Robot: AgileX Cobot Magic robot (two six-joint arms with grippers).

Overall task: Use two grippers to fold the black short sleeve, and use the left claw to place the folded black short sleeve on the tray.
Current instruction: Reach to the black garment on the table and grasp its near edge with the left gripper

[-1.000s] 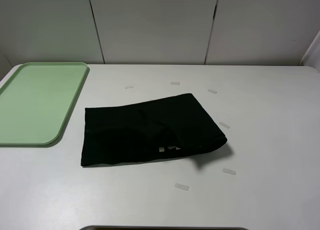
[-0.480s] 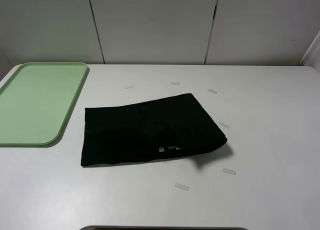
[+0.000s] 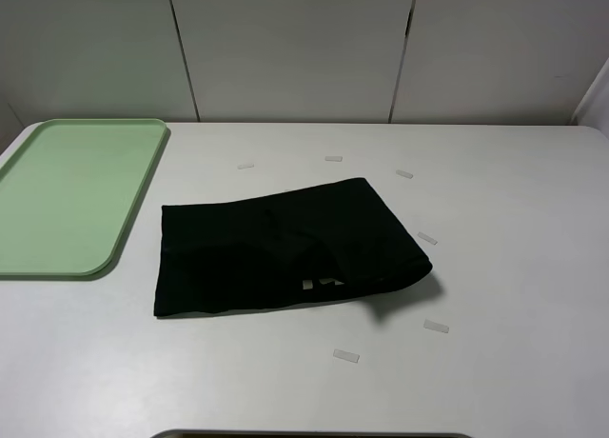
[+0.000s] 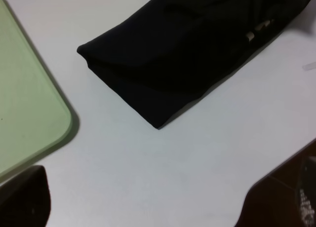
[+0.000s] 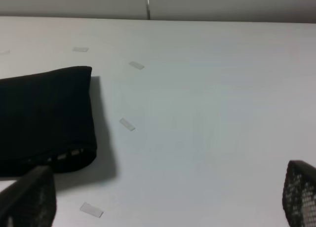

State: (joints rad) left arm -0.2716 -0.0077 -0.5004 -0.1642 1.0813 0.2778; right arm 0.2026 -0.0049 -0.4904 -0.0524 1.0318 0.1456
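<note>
The folded shirt (image 3: 276, 252) lies on the worktop (image 3: 514, 219) beside the tray (image 3: 67, 190), not yet on it, well below the left hand (image 4: 153, 200). It and the right hand (image 5: 165, 197) gape wide, gripping nothing.

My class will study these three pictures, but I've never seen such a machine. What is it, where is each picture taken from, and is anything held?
It is a robot with two arms, each ending in a two-fingered hand. One picture looks down from a high camera onto the white table. The other two come from wrist cameras: the dark shapes at their edges are the fingers of the left hand and the right hand. On the table lie a folded black short-sleeved shirt, an empty flat light-green plastic tray beside it, and small pale strips. Both hands are open, holding nothing.
</note>
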